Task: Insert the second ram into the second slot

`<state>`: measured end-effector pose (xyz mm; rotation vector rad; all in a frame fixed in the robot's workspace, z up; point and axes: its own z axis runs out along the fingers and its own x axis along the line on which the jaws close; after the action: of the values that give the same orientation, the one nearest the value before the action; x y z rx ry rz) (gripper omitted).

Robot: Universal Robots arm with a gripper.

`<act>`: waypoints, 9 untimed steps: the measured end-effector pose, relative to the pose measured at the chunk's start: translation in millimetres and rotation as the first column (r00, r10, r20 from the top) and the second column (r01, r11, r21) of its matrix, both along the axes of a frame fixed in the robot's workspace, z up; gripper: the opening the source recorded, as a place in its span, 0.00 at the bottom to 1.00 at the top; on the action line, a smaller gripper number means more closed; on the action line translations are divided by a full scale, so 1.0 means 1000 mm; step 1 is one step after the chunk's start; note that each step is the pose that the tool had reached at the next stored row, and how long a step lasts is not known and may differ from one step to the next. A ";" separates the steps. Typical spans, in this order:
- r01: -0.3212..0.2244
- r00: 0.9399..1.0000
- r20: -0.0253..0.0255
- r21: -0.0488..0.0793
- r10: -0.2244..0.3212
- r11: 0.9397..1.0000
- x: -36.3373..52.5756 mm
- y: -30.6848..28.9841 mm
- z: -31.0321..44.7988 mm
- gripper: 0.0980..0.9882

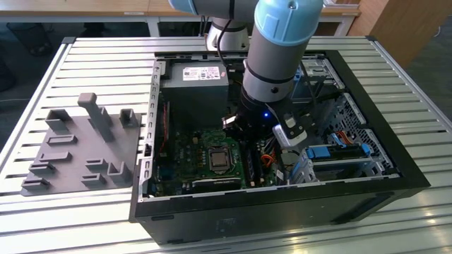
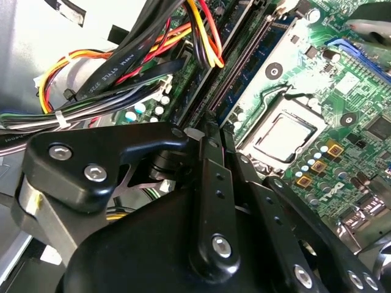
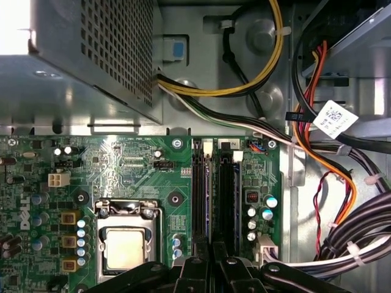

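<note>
My arm reaches down into the open computer case on the table. My jaws are together over the memory slots; the second ram stands seated there beside the processor socket.

Exterior view: even daylight, glare streaks on slatted table, case interior dim. Second wrist view: near black linkage soft-focus. First wrist view: metal housing blown out at one corner.
</note>
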<state>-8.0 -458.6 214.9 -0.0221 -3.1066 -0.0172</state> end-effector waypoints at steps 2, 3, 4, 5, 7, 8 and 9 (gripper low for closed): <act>0.000 1.000 0.000 0.000 0.000 1.000 0.0000 0.0000 -0.0002 0.04; 0.000 1.000 0.000 0.000 0.000 1.000 0.0000 0.0000 -0.0003 0.04; 0.000 1.000 0.000 0.000 0.000 1.000 0.0000 0.0000 -0.0003 0.04; 0.000 1.000 0.000 0.000 0.000 1.000 0.0000 0.0000 -0.0005 0.04; 0.000 1.000 0.000 0.000 0.000 1.000 0.0000 0.0000 -0.0010 0.04; 0.000 1.000 0.000 0.000 0.000 1.000 0.0000 0.0000 -0.0012 0.04; 0.000 1.000 0.000 0.000 0.000 1.000 0.0000 0.0000 -0.0016 0.04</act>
<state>-8.0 -458.6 213.3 -0.0221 -3.1067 -0.0174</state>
